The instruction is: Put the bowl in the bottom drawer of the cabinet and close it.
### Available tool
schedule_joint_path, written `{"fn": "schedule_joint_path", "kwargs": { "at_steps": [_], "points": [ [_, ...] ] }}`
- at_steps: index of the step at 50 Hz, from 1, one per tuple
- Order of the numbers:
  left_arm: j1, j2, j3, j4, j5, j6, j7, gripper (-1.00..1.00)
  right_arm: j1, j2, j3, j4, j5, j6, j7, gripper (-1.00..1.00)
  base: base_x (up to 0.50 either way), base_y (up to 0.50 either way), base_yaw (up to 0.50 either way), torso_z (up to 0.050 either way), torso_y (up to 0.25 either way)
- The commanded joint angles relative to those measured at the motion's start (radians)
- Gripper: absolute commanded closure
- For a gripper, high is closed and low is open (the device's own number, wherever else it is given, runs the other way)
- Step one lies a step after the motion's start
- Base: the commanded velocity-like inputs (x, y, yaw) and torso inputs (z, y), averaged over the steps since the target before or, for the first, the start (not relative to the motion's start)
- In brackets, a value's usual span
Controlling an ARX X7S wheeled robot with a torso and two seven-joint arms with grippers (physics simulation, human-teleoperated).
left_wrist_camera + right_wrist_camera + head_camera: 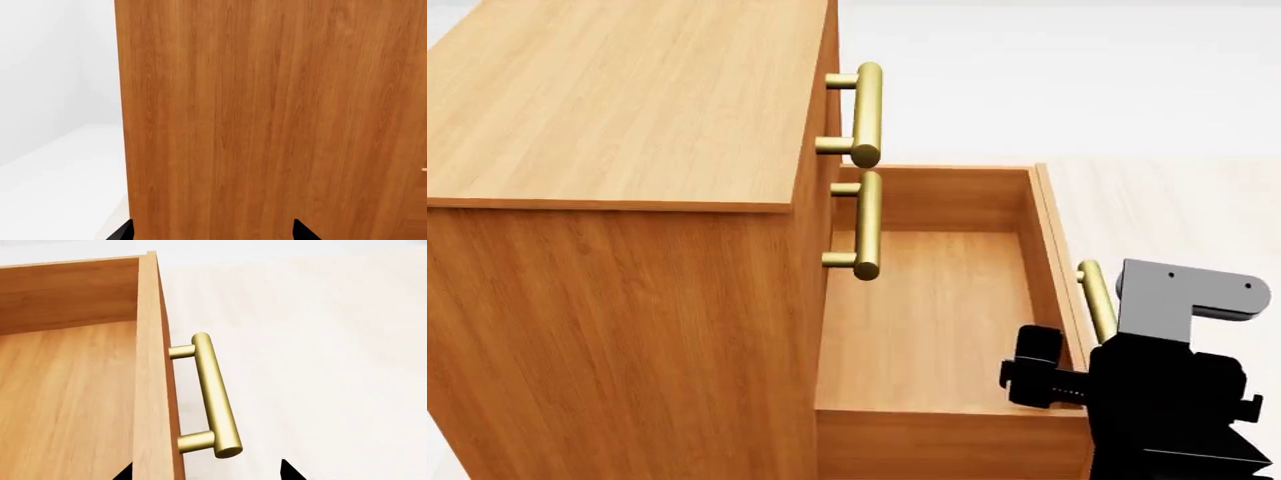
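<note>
The small patterned bowl is in none of the views. The orange-brown wooden bottom drawer (928, 310) stands pulled out of the boxy wood-grain cabinet (614, 260), its floor showing bare. Astride its front panel and brass bar handle (212, 395) is the right gripper (207, 474), fingers spread wide. The left gripper (213, 232), also spread, faces the cabinet's side.

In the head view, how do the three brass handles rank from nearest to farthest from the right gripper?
1. Bottom drawer handle: on the pulled-out front panel, right beside the right gripper.
2. Middle drawer handle: on the cabinet face, above the open drawer.
3. Top drawer handle: highest on the cabinet face.
</note>
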Motion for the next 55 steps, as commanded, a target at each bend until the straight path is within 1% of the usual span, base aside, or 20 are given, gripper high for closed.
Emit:
{"fn": "schedule_joint_path", "kwargs": {
  "at_steps": [1, 37, 39, 40, 48, 55],
  "points": [
    [-0.005, -0.002, 0.003, -0.003, -0.002, 0.0, -0.003, -1.0, 0.0, 0.016, 0.012, 0.046, -0.036, -0.027, 0.013, -1.0, 0.0, 0.0, 0.0, 0.0, 0.0],
    [-0.003, -0.013, 0.011, 0.001, -0.009, 0.005, -0.014, -1.0, 0.003, 0.046, 0.051, 0.075, -0.032, -0.052, 0.037, -1.0, 0.0, 0.0, 0.0, -0.001, 0.0],
    [-0.003, -0.014, 0.011, 0.0, -0.009, 0.006, -0.015, -1.0, -0.004, 0.045, 0.063, 0.038, -0.017, -0.053, 0.03, -1.0, 0.0, 0.0, 0.0, 0.0, 0.0],
    [-0.003, -0.014, 0.012, 0.002, -0.009, 0.005, -0.015, -1.0, -0.014, 0.045, 0.072, -0.017, -0.001, -0.038, 0.027, -1.0, 0.0, 0.0, 0.0, 0.0, 0.0],
    [-0.005, -0.016, 0.014, -0.002, -0.01, 0.008, -0.017, -1.0, -0.049, 0.066, 0.064, -0.243, 0.029, 0.008, 0.018, -1.0, 0.0, 0.0, 0.0, 0.0, 0.0],
    [-0.009, -0.017, 0.017, -0.007, -0.011, 0.009, -0.017, -1.0, -0.058, 0.084, 0.079, -0.371, 0.057, 0.053, 0.02, -1.0, 0.0, 0.0, 0.0, 0.0, 0.0]
  ]
}}
